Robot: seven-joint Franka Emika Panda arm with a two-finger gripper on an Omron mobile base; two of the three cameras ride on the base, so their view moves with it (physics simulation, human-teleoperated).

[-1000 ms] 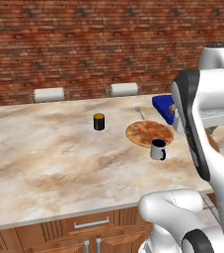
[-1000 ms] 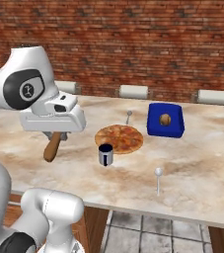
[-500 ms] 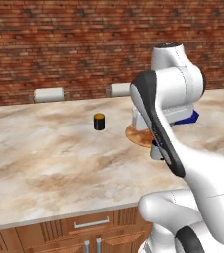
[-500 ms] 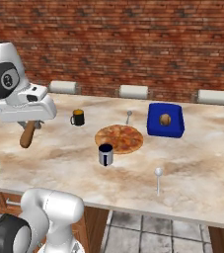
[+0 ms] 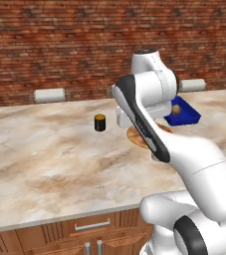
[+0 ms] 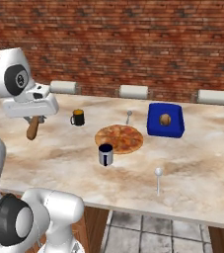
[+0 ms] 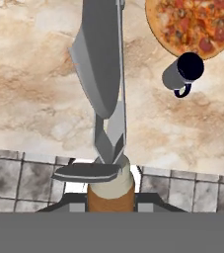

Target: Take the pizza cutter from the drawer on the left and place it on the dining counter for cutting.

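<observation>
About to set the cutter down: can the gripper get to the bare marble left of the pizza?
Probably yes. The gripper holds the pizza cutter above the dining counter, with nothing standing beneath; the pizza lies further right.

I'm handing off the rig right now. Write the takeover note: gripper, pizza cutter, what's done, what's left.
Gripper: shut on the pizza cutter, gripped by its wooden handle, blade pointing away from the hand.
Cutter: held in the air over the near left part of the dining counter, left of the pizza and the grey mug.
Done: cutter picked up and brought to the counter.
Left: lower it onto bare marble, release.
</observation>
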